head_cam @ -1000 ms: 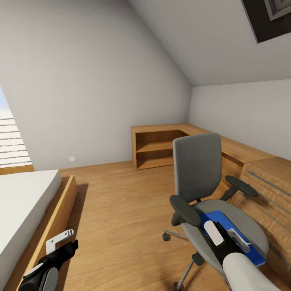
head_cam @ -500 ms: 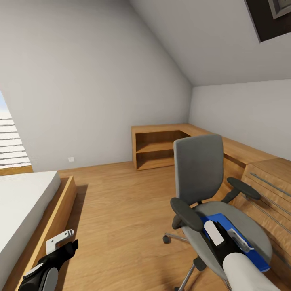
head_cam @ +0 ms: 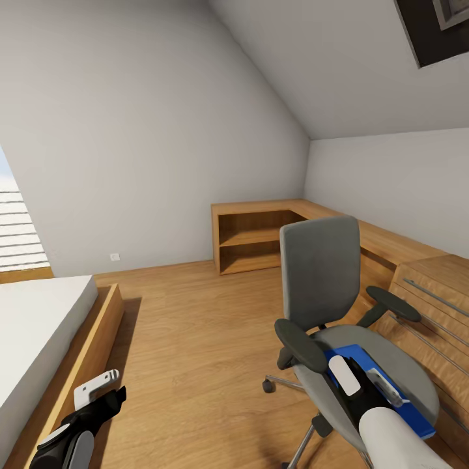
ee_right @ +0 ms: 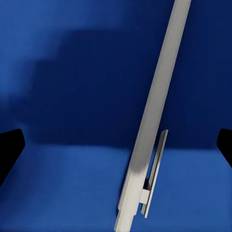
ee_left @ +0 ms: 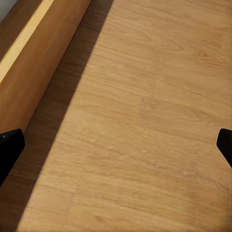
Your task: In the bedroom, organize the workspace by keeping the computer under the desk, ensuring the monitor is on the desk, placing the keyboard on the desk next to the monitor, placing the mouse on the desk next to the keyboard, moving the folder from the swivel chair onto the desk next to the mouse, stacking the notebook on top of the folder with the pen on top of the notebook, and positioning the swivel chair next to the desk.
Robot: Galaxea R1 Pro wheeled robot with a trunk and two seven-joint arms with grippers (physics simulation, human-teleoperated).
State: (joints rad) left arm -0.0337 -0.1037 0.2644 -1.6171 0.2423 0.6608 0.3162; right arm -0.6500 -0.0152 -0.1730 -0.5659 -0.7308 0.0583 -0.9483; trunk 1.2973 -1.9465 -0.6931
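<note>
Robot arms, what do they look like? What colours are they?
The left gripper has black jaws on a black wrist, with a light grey panel on the forearm behind it. The right gripper has the same black jaws and black wrist, a white rounded patch on top, and a smooth white tube-shaped forearm. In both wrist views the jaw tips look black. No cables show.

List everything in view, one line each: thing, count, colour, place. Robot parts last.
swivel chair: one, grey with black armrests, right of centre on the floor
folder: one, bright blue, on the chair seat
pen: one, light grey, lying on the folder
low cabinets: light wood, along the back and right walls
bed: one, white in a wood frame, left
skylight: one, black-framed, upper right
left gripper: jaws open, over bare floor
right gripper: jaws open, over the folder
</note>
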